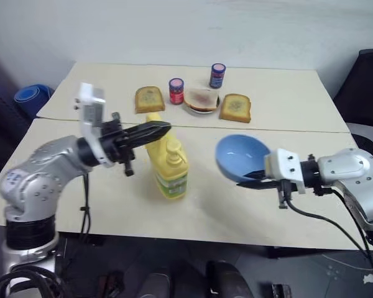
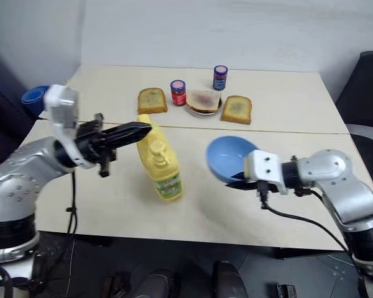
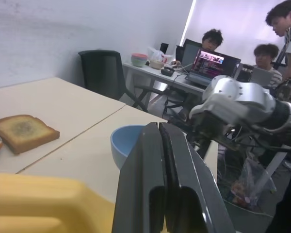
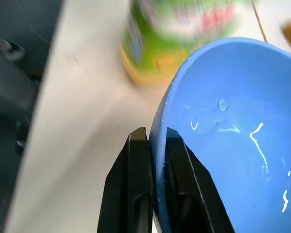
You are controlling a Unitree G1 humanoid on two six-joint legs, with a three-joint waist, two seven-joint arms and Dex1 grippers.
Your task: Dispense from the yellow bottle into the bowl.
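The yellow bottle [image 1: 169, 166] stands upright near the middle of the near table, with its green-yellow label facing the front. My left gripper [image 1: 166, 128] is shut with nothing in it. It points level across the bottle's pump top, and I cannot tell whether it touches. The light-blue bowl [image 1: 238, 154] is to the right of the bottle, tilted up on edge. My right gripper [image 4: 157, 141] is shut on the bowl's rim [image 4: 160, 111]. A few clear droplets and streaks lie inside the bowl [image 4: 233, 131]. The left wrist view shows the shut fingers [image 3: 150, 160] above the bottle [image 3: 39, 204].
On the far table lie two toast slices [image 1: 150, 99] [image 1: 235, 107], a white plate [image 1: 202, 108] with a sandwich, a red jar [image 1: 176, 90] and a blue jar [image 1: 217, 75]. A black chair [image 1: 367, 81] stands at the right. People [image 3: 211, 41] sit at a desk beyond.
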